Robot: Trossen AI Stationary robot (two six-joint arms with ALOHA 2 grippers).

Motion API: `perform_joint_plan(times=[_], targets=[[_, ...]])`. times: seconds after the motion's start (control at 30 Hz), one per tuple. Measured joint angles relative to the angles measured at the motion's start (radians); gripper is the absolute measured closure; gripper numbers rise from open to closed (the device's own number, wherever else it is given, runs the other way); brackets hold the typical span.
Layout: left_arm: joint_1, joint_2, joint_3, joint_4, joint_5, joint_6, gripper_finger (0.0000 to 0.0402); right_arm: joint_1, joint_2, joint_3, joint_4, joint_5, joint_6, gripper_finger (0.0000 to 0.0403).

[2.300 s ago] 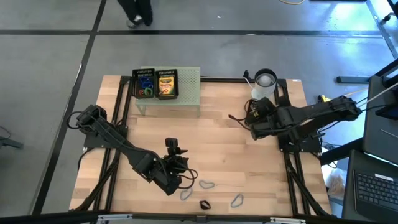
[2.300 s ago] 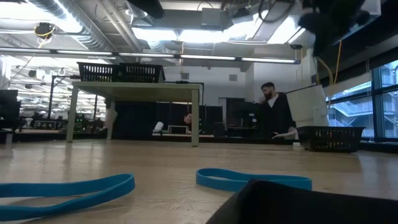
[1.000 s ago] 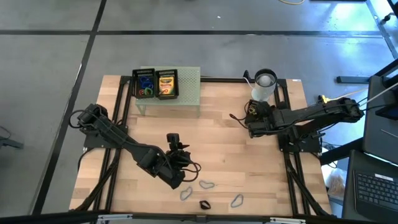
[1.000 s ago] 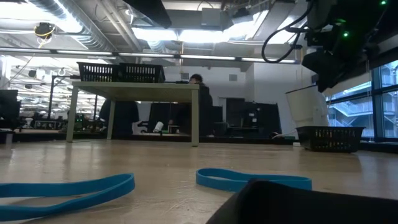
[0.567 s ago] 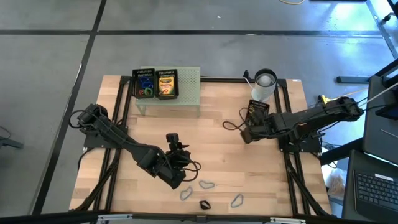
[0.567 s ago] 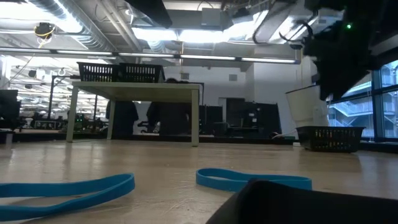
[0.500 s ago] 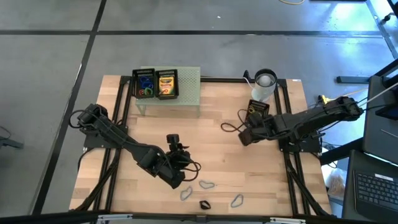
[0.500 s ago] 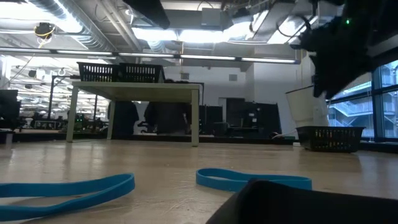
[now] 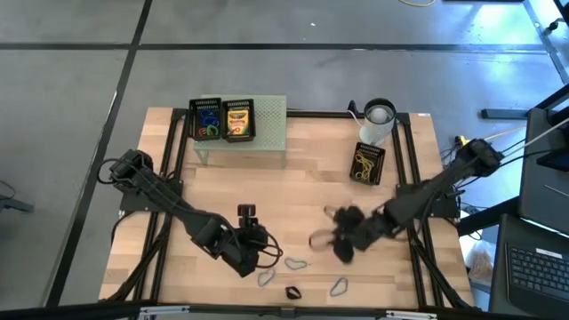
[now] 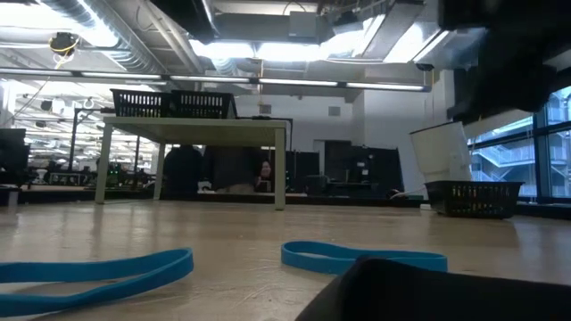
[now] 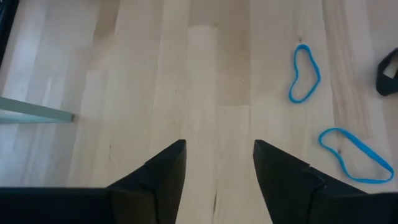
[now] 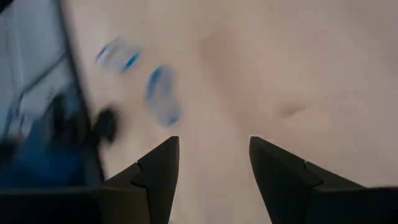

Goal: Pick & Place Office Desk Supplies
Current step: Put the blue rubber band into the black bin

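My left gripper (image 9: 263,247) hangs open over bare wood near the table's front, left of the middle; its fingers (image 11: 163,171) have nothing between them. My right gripper (image 9: 336,242) is open too, blurred, above the wood right of the middle. Blue loops (image 9: 295,263) (image 9: 265,277) (image 9: 339,285) lie flat near the front edge, with a small black clip (image 9: 292,292) among them. Two loops (image 11: 304,73) (image 11: 351,155) show in the left wrist view, two (image 12: 163,93) (image 12: 115,55) in the right wrist view. A yellow crayon box (image 9: 236,120) stands in a black basket on the green stand (image 9: 271,124).
A black tray with tan rubber bands (image 9: 367,164) lies at the right, and a white cup (image 9: 378,118) stands behind it. A second basket holding coloured loops (image 9: 207,122) sits on the stand. In the low view, blue loops (image 10: 98,272) (image 10: 357,257) lie in front, and people are in the room behind.
My right gripper has swung from beside the cup at the far right toward the table's near edge and middle, tipping down; it now hangs by the blue loops. The black tray it was covering now shows. My left wrist has turned a little in place.
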Motion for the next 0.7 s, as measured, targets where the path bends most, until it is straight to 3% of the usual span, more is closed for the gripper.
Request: perform_joint_plan(times=[0.17,0.4,0.7], targets=[[-0.010,0.000,0.000,0.000,0.000,0.000,0.0213,0.126,0.130,0.000,0.185,-0.090,-0.196,0.0207],[-0.017,0.000,0.000,0.000,0.000,-0.018,0.0212,0.274,0.280,0.000,0.247,-0.134,-0.319,0.0207],[-0.014,0.000,0.000,0.000,-0.004,-0.018,0.0210,0.321,0.356,0.000,0.248,-0.029,-0.352,0.0207]])
